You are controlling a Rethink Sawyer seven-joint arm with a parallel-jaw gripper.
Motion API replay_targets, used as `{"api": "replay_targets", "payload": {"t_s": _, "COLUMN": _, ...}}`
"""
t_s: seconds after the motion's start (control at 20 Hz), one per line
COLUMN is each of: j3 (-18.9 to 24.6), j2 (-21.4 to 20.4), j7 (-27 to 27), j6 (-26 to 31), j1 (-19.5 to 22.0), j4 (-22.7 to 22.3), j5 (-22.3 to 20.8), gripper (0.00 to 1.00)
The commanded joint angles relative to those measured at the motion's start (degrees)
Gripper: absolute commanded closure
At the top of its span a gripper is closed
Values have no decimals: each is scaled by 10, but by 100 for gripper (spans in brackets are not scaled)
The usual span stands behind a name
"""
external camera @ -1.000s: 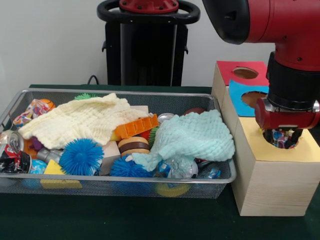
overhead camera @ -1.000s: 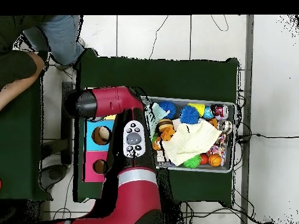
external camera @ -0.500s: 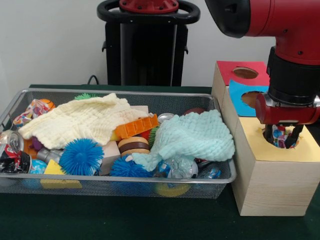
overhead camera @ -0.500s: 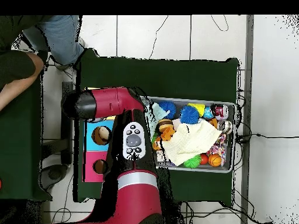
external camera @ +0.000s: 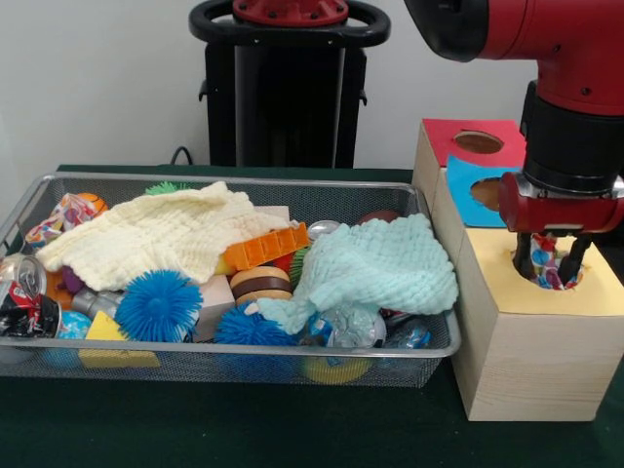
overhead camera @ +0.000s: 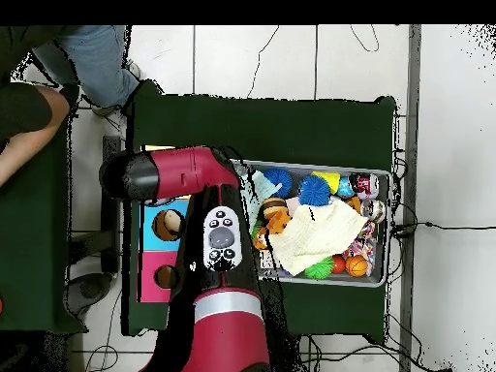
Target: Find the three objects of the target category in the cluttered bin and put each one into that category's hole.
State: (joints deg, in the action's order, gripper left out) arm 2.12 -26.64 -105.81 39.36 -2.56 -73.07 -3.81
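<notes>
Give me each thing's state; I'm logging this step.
End effector: open, over the yellow hole.
Colourful object: in the yellow hole, between the fingers.
Bin: full of clutter.
Blue hole: open.
Red hole: open.
Green cloth: draped over toys.

Wire-mesh metal bin, knitted cloths, rough-grained wooden box.

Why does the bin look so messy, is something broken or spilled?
Nothing looks broken or spilled. The wire bin is just crowded: a yellow cloth and a mint cloth lie crumpled over the toys, hiding some. A crushed can sits at one end.
</notes>
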Motion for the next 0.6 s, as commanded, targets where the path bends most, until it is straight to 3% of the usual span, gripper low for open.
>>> {"api": "replay_targets", "payload": {"t_s": 0.05, "j3": 37, "j2": -46, "j7": -7, "j6": 14, "j1": 14, "j4": -70, "j5": -8, "gripper": 0}}
{"api": "replay_targets", "payload": {"t_s": 0.6, "j3": 41, "j2": -52, "j7": -4, "j6": 9, "j1": 20, "j4": -79, "j5": -7, "gripper": 0}}
